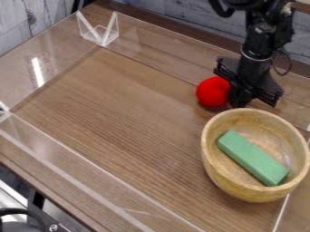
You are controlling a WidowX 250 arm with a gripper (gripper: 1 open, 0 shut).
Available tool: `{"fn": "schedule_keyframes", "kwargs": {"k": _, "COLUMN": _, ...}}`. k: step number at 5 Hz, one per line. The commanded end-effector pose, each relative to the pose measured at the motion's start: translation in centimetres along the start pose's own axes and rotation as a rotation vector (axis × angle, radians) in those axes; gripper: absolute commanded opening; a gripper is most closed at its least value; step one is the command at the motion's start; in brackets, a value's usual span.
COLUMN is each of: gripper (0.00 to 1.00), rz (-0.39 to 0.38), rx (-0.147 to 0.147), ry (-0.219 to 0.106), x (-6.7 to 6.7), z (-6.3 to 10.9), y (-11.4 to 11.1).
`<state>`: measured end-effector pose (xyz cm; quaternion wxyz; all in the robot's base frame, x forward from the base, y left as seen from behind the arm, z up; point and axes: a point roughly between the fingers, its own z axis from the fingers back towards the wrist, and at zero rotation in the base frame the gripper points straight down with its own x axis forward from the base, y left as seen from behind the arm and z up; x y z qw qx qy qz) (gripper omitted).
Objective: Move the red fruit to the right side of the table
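Observation:
The red fruit [213, 90] is small and round and rests low on the brown wood-grain table [115, 104], toward the back right. My black gripper [244, 93] points down right beside it, touching its right side. The jaws stand shut, and the fruit's near edge appears pinched between them. The contact itself is hidden by the fingers.
A round light wooden bowl [209, 145] stands just in front of the gripper at the front right, with a green rectangular block [252, 156] inside. Low clear acrylic walls [97, 29] border the tabletop.

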<state>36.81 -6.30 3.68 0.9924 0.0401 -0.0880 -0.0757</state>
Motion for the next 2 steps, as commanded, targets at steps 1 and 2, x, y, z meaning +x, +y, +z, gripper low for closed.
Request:
{"fn": "schedule_keyframes", "kwargs": {"k": 1, "gripper": 1.0, "rz": 0.053, "rx": 0.004, "ry": -0.043, "x": 1.0, "z": 1.0, "y": 0.9}}
{"fn": "schedule_keyframes", "kwargs": {"k": 2, "gripper": 1.0, "rz": 0.028, "rx": -0.005, "ry": -0.039, "x": 1.1, "z": 0.7, "y": -0.7}}
